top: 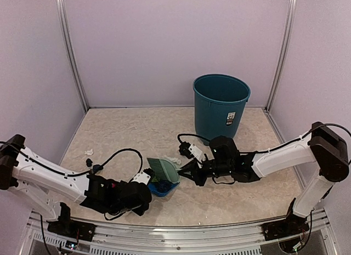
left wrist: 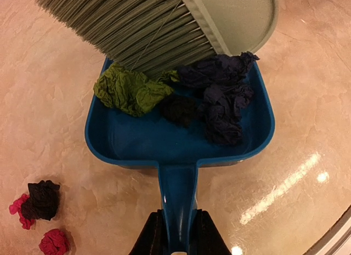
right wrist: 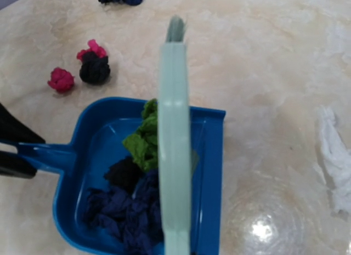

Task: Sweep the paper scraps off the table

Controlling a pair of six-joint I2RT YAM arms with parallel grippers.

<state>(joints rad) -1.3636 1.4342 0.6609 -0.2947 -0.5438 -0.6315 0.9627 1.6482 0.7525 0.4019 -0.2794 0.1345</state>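
Left claw (left wrist: 178, 237) pinches the dustpan (left wrist: 148, 142) handle; right claw (top: 187, 168) clamps the brush (left wrist: 137, 24) (bristles over scraps (left wrist: 222, 101) inside); more lie on the table (left wrist: 307, 129).

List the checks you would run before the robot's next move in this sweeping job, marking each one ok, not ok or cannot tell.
1. Left fingers clamped on dustpan handle: ok.
2. Right fingers gripping the brush: ok.
3. Green scrap and navy scraps inside the dustpan: ok.
4. Table cleared: not ok; pink scrap, black scrap and white scrap lie on it.
5. Bin upright, mouth open: ok.
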